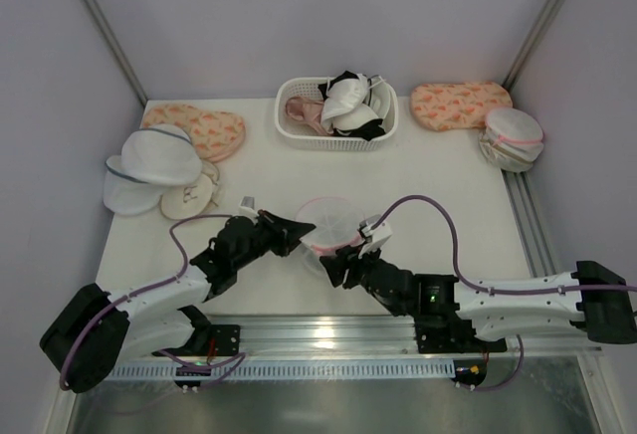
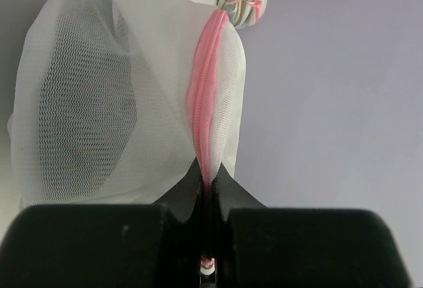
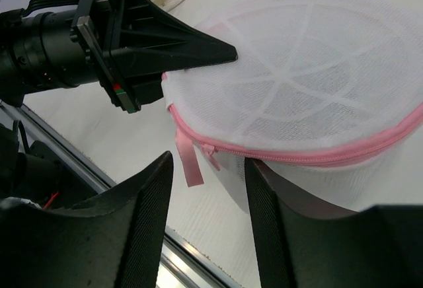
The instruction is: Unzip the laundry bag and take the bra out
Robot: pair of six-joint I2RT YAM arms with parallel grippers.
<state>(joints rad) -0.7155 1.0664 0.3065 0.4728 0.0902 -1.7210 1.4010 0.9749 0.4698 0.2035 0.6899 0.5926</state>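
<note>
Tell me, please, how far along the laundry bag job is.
Done: the left tool is shut on the laundry bag's pink rim. In hand: the open right tool straddles the pull tab. Left: the zipper looks shut; nothing is out.

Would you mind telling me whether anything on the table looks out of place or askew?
Nothing looks spilled or damaged. The laundry bag looks tilted because the left gripper pinches its pink zipper rim; its pull tab dangles free between the right gripper's open fingers.
</note>
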